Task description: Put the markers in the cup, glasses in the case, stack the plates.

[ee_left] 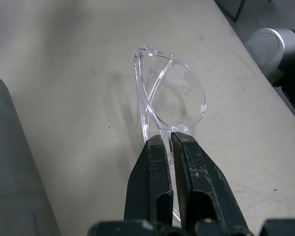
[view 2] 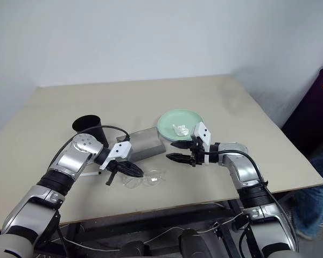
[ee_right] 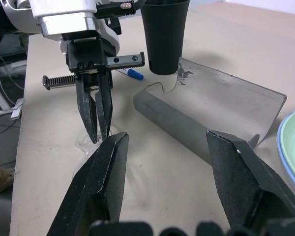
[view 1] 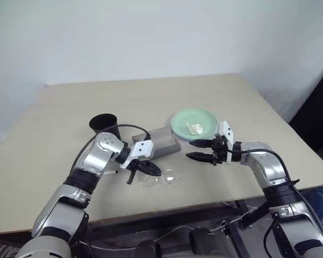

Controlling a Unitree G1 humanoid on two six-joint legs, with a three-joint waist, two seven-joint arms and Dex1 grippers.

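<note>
On the counter the cup stands far left, with the case just to its right and the stacked plates right of the case, touching or nearly so. A crumpled scrap lies on the top plate. The glasses sit before the case, toward the near edge. A marker lies beside the cup's base, left of the case.

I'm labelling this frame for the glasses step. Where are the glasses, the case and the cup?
glasses (ee_left: 179, 96), left wrist view, on the clear lens.
case (view 1: 162, 143), left eye view, on the grey top.
cup (view 1: 104, 123), left eye view, on the black rim.
</note>
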